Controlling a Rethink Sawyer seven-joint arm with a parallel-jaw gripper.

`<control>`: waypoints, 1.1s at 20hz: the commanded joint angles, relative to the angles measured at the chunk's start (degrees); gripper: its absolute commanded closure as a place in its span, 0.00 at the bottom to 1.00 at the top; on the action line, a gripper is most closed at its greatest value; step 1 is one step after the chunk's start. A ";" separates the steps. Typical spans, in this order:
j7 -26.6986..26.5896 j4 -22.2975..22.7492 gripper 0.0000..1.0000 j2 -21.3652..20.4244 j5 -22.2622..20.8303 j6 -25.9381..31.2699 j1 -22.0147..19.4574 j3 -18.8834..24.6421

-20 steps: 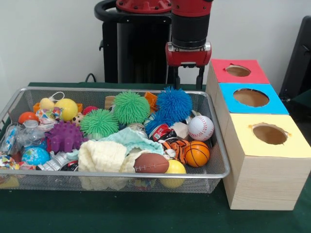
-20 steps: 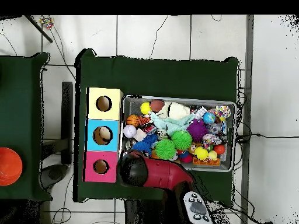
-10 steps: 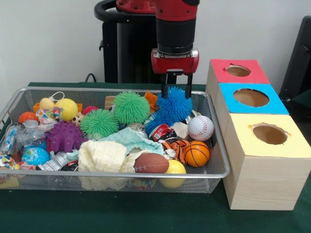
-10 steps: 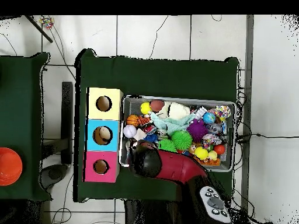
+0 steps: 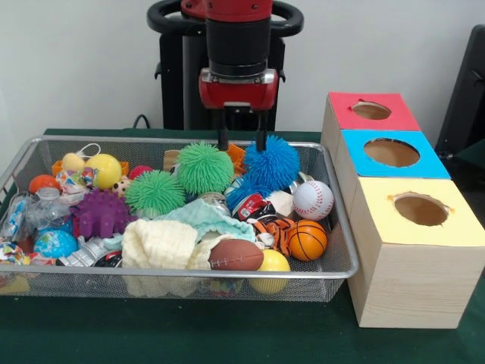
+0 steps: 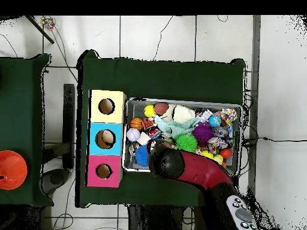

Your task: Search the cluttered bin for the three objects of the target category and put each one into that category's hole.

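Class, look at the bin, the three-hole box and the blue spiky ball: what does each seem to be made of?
Bin: silver wire mesh with a thick shiny rim, evidently metal. Box: pale wood by its visible grain, though possibly a veneer. Blue spiky ball: soft rubbery strands, judging by its fuzzy outline.

We see the wire-mesh bin [image 5: 23, 163] packed full on the green cloth. Near its front right lies an orange, black-striped plush [image 5: 271, 230], half buried, touching the basketball. The red-surround hole [image 5: 371, 111] tops the farthest wooden box; we cannot pick out other plush animals.
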 commanded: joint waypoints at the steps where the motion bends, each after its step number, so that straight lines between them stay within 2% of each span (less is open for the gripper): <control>1: -5.70 -9.08 0.00 3.01 -5.19 6.92 -5.54 5.91; 13: -10.17 -14.10 0.00 5.34 -12.11 11.43 -11.26 8.96; 16: -10.43 -13.92 0.00 5.75 -14.33 11.34 -13.30 9.58; 22: -11.66 -12.66 0.00 3.72 -17.19 13.98 -17.27 10.95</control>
